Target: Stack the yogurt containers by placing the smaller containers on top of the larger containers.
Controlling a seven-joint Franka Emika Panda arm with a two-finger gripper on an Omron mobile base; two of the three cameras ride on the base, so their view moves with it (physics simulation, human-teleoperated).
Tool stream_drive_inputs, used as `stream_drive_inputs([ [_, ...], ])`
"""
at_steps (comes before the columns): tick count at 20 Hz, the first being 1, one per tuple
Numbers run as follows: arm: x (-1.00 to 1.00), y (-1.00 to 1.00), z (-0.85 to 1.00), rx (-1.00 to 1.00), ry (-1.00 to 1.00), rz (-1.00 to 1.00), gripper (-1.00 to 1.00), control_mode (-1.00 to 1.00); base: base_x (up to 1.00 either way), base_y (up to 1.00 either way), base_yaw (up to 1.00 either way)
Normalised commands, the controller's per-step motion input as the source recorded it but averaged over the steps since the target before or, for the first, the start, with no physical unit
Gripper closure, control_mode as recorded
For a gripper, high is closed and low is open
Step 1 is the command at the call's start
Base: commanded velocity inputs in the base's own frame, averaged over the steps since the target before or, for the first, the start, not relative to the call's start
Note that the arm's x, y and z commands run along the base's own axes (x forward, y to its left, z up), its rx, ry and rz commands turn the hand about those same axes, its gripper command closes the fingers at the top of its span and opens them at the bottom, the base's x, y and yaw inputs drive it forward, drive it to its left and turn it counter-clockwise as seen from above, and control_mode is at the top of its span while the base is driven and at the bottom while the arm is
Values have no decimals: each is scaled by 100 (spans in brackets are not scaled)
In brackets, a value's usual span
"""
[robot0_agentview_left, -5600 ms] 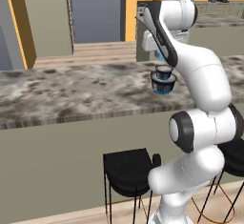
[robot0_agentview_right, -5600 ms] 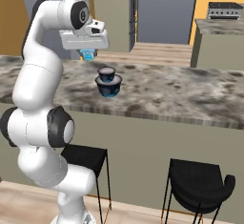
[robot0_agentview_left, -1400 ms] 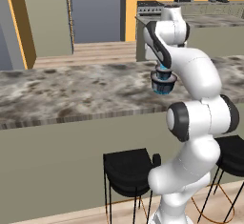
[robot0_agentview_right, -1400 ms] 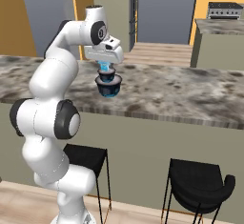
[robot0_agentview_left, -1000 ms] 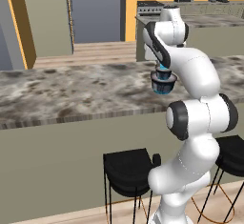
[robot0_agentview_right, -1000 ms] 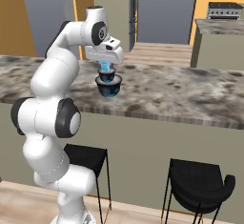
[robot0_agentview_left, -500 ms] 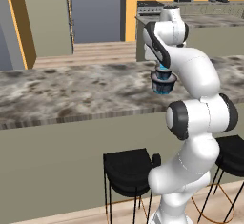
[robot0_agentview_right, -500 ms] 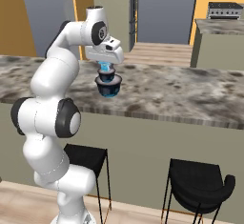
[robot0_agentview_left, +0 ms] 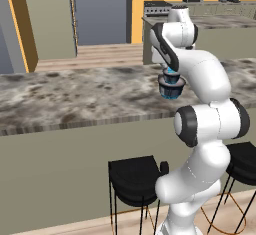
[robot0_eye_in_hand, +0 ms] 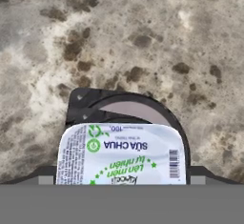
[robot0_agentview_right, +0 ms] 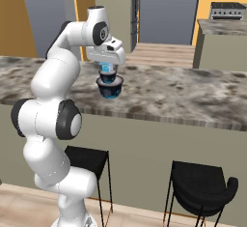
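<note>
Now, from the left base view, a long desk [robot0_agentview_left: 75, 96] with a brown and grey stone top runs across the room. The big dark-blue cup [robot0_agentview_left: 171, 86] stands on it, and the little light-blue cup [robot0_agentview_left: 172, 72] sits on a smaller dark cup on top of the big one. The claw [robot0_agentview_left: 170, 70] hangs right over them. Two black stools [robot0_agentview_left: 135, 176] stand under the desk. Far behind are a wood floor, an orange wall and a second counter.

From the right base view, the little cup [robot0_agentview_right: 108, 68] rests on the smaller dark cup [robot0_agentview_right: 110, 86] near the desk's [robot0_agentview_right: 193, 100] near edge, and the claw [robot0_agentview_right: 109, 67] is around the little one.

From the hand view, the little cup's white printed lid [robot0_eye_in_hand: 122, 154] lies over the dark round rim [robot0_eye_in_hand: 138, 101]. The finger tips [robot0_eye_in_hand: 199, 173] stand apart at both sides, not squeezing it.
</note>
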Motion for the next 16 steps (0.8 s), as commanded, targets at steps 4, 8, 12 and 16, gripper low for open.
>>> stream_drive_inputs([
  [4,-6,-8,19,0,-2,0,-100,-100,0,0,0],
  [8,-6,-3,36,0,-2,0,-100,-100,0,0,0],
  [12,-13,0,34,0,-2,0,-100,-100,0,0,0],
  [16,-12,0,34,0,-1,0,-100,-100,0,0,0],
])
